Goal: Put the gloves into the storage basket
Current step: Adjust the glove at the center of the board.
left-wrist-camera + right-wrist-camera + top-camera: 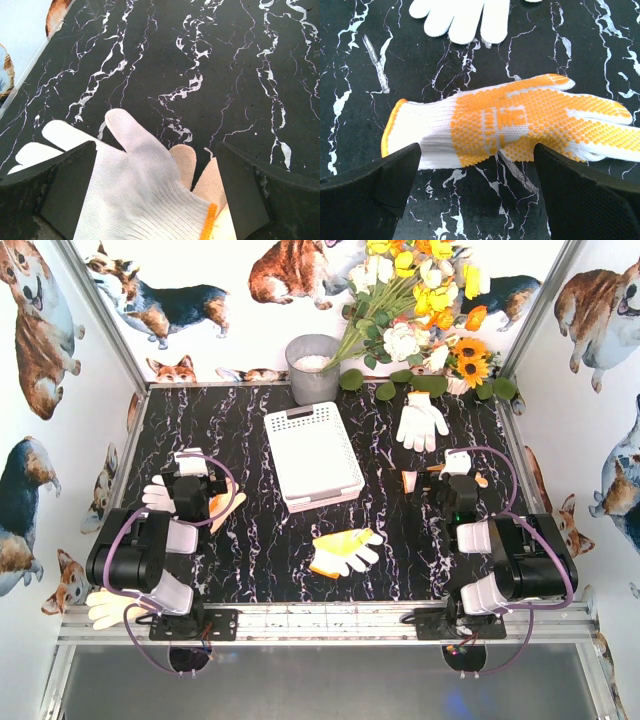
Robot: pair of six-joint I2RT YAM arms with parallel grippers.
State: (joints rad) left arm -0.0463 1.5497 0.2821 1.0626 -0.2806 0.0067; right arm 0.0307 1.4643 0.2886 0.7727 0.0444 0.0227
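Observation:
The white perforated storage basket (310, 455) stands mid-table; I see no glove inside it. My left gripper (195, 472) is open over a white glove (135, 190) with an orange cuff trim, which lies on a beige glove (184, 159) between the fingers (70, 185). My right gripper (455, 468) is open over an orange-dotted glove (520, 122) lying flat, palm up. A plain white glove (420, 420) lies beyond it and also shows in the right wrist view (460, 15). A yellow-and-white glove (345, 550) lies at the near centre.
A round grey bucket (313, 365) stands behind the basket, with a bunch of artificial flowers (420, 310) at the back right. Another pale glove (105, 608) lies by the left arm's base at the table's near edge. Walls close both sides.

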